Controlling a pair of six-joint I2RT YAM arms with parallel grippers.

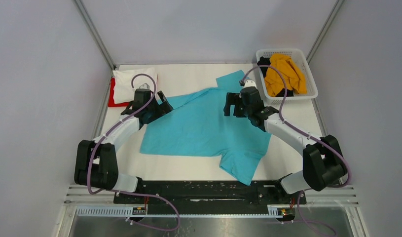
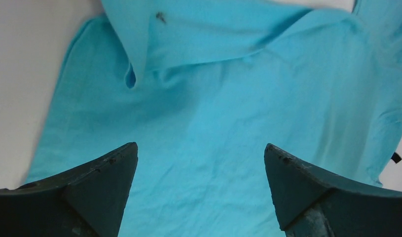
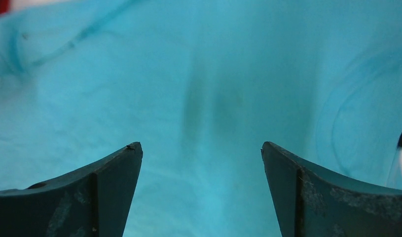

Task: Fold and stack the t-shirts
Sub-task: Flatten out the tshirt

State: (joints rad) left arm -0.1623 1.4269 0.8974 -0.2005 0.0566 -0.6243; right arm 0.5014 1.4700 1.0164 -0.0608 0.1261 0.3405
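A turquoise t-shirt [image 1: 203, 128] lies spread on the white table, one sleeve toward the near edge and one toward the back. It fills the left wrist view [image 2: 223, 108] and the right wrist view [image 3: 203, 89]. My left gripper [image 1: 162, 104] is open and empty over the shirt's left edge; its jaws stand wide apart [image 2: 201, 148]. My right gripper [image 1: 234, 106] is open and empty over the shirt's back right part [image 3: 201, 147]. A folded white shirt [image 1: 132, 84] lies on a red one [image 1: 111, 94] at the back left.
A white basket [image 1: 310, 74] at the back right holds an orange shirt [image 1: 285, 74] and a dark garment [image 1: 264, 63]. Grey walls enclose the table on both sides and the back. A black rail [image 1: 203, 190] runs along the near edge.
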